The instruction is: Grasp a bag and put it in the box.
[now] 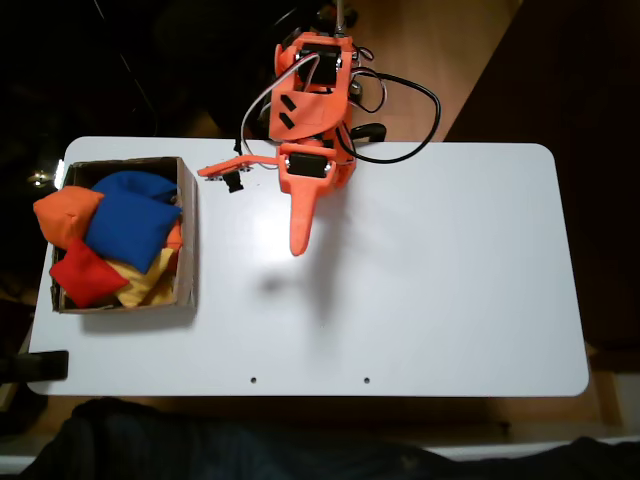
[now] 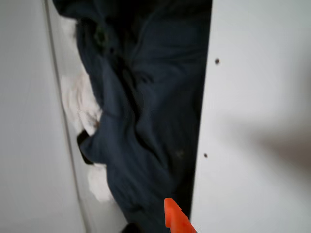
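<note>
The red bag [image 1: 88, 272] lies inside the brown cardboard box [image 1: 186, 230] at the table's left end, in its near left corner. It rests against a blue beanbag [image 1: 132, 215], an orange one [image 1: 66, 214] and yellow ones [image 1: 150, 285]. My orange gripper [image 1: 252, 210] hangs over the table's back middle, well right of the box. It is open wide and empty: one long finger points toward the front, the wrist camera's mount sticks out left. In the wrist view one orange fingertip [image 2: 176, 218] shows at the bottom edge.
The white table [image 1: 430, 280] stretches right of the box. A black cable loops out to the right of the arm. Dark cloth [image 2: 141, 107] lies beyond the table's front edge, and a black clamp [image 1: 45, 365] sits at the front left corner.
</note>
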Controlling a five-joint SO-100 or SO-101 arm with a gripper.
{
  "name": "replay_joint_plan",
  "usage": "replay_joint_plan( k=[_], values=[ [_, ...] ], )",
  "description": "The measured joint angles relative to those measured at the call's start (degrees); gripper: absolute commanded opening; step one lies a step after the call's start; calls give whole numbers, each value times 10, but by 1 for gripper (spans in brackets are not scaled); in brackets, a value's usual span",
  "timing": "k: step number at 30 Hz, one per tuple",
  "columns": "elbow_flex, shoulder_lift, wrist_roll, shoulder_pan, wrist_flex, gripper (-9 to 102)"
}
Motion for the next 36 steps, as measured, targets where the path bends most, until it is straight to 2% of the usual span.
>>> replay_joint_plan(
  k=[5,10,13,17,20,22,27,36],
  values=[
    [46,28,0,-25,-6,70],
    [91,62,0,-47,-11,44],
    [119,83,-1,-58,-16,43],
    [163,115,-2,-71,-19,34],
    [195,133,-2,-77,-21,17],
    [211,142,-2,-81,-21,15],
    [246,157,-2,-81,-21,0],
    [317,195,-2,-87,-21,0]
  ],
)
